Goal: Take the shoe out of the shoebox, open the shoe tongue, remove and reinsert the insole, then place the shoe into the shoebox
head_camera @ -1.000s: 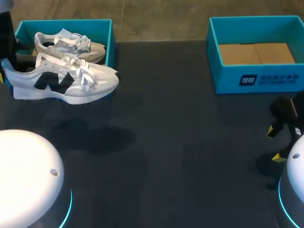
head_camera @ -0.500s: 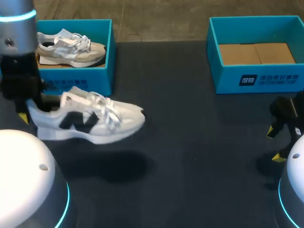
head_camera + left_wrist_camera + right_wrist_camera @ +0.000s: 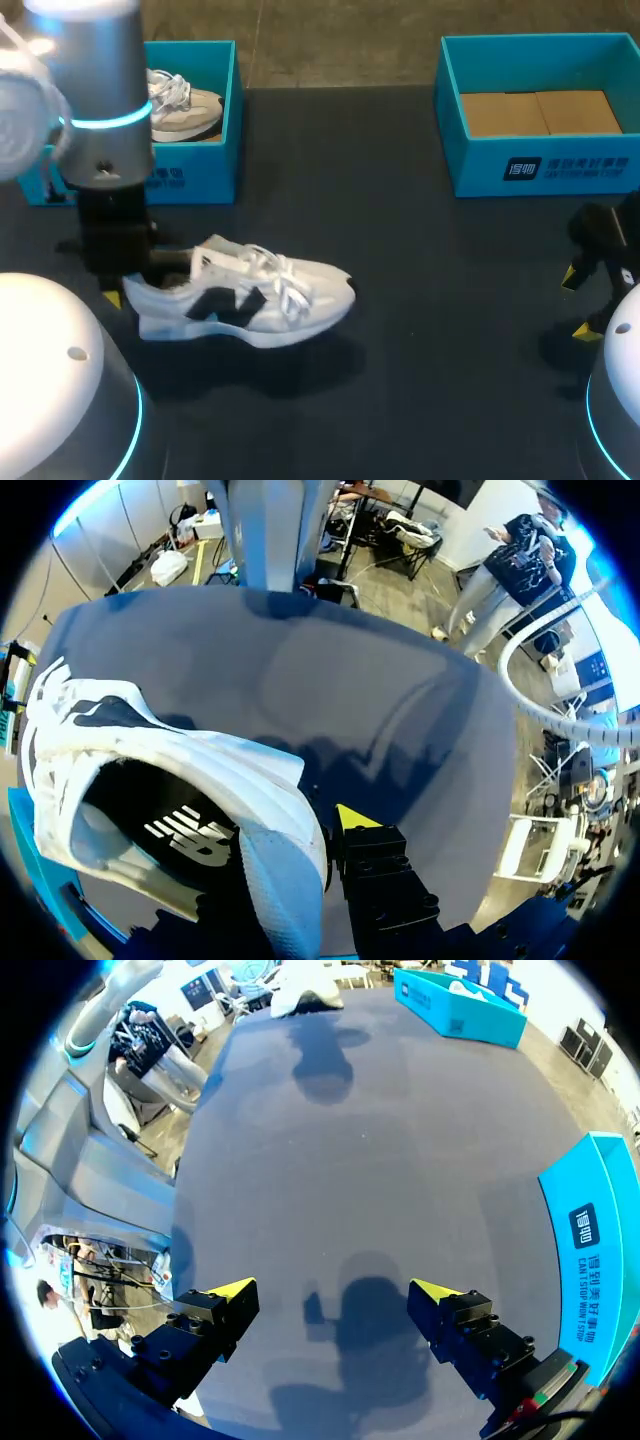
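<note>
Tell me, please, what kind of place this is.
Probably a robot workbench for shoe-handling practice: a dark table, two blue shoeboxes, and a white shoe held at the heel by the left gripper.

There are two white shoes, the near shoe [image 3: 245,295] and the boxed shoe [image 3: 185,105]. Two teal shoeboxes stand along the table's [image 3: 430,300] far edge, the left shoebox [image 3: 205,175] and the right shoebox [image 3: 540,165]. Two tools show, the left tool [image 3: 128,290] and the right tool [image 3: 330,1295].
</note>
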Controlling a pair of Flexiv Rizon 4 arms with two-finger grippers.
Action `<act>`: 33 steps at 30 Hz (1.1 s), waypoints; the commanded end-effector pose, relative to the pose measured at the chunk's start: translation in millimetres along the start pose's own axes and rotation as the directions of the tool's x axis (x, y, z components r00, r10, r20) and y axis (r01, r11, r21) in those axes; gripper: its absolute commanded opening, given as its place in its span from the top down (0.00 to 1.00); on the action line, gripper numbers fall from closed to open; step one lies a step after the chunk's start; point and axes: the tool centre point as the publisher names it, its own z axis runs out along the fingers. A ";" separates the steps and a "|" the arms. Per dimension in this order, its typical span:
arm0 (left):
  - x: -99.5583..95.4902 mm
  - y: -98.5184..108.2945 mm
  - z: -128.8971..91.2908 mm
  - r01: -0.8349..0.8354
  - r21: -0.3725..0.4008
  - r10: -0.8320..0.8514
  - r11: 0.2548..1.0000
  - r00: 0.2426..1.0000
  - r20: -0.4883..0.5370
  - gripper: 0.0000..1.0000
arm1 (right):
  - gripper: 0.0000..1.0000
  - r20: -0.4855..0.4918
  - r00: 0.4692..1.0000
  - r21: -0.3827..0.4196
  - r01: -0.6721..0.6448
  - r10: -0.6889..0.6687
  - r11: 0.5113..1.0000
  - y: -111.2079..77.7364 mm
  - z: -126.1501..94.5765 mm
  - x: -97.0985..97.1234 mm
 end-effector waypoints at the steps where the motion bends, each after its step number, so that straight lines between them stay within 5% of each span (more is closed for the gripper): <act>1: -7.6 0.1 1.5 0.000 -0.002 0.000 1.000 1.000 -0.014 1.00 | 0.00 0.002 1.000 0.002 0.000 0.000 1.000 0.0 0.4 1.0; 13: -7.6 0.1 1.5 0.000 -0.002 0.000 1.000 1.000 -0.014 1.00 | 0.00 0.002 1.000 0.002 0.000 0.000 1.000 0.0 0.4 1.0; 20: -46.4 -8.8 32.0 0.018 -0.068 -0.020 0.998 1.000 -0.023 1.00 | 0.00 0.002 1.000 0.002 0.000 0.000 1.000 0.0 0.4 1.0; 33: -96.5 -2.0 68.0 0.033 -0.069 -0.035 0.997 0.999 -0.026 1.00 | 0.00 0.002 1.000 0.002 0.000 0.000 1.000 0.0 0.4 1.0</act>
